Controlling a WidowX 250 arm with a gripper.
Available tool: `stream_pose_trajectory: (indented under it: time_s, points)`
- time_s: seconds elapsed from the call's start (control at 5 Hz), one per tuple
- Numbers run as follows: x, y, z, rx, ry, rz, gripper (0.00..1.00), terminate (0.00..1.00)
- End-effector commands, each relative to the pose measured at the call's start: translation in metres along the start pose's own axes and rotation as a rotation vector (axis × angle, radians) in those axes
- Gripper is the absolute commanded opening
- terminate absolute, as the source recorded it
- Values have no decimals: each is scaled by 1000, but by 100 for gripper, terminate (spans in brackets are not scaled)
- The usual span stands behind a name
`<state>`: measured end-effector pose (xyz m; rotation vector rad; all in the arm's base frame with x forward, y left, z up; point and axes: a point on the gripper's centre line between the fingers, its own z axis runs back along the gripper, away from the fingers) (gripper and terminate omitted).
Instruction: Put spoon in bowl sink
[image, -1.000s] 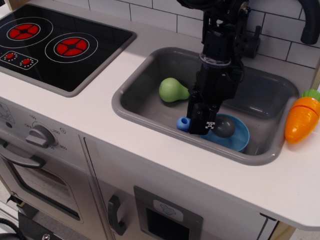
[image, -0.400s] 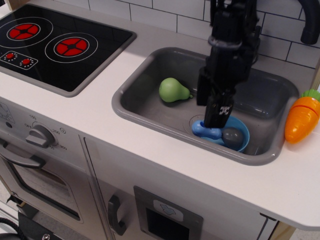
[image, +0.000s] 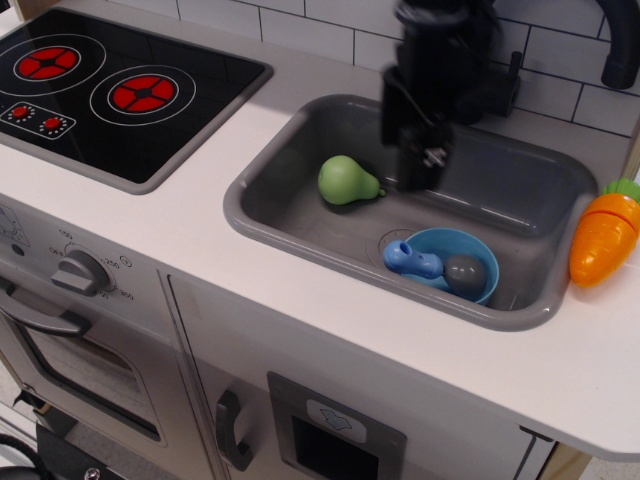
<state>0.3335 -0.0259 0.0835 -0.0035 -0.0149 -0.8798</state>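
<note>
The spoon lies across the light blue bowl at the front right of the grey sink. Its dark grey scoop rests inside the bowl and its blue handle sticks out over the bowl's left rim. My gripper hangs well above the sink, up and to the left of the bowl, apart from the spoon. It holds nothing. It is blurred, so the gap between its jaws does not show.
A green pear lies in the sink's left half. An orange toy carrot rests on the white counter right of the sink. A black stovetop is at the left. A dark faucet stands at the back right.
The gripper let go of the spoon, which settled into the bowl, then rose and moved back and left away from it.
</note>
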Motion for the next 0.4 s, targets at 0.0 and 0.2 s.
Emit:
stream_pose_trajectory:
  time_s: [0.0,0.2]
  points:
    - [-5,0,18,45,-38,0,100,0]
    - [-5,0,18,45,-38,0,100,100]
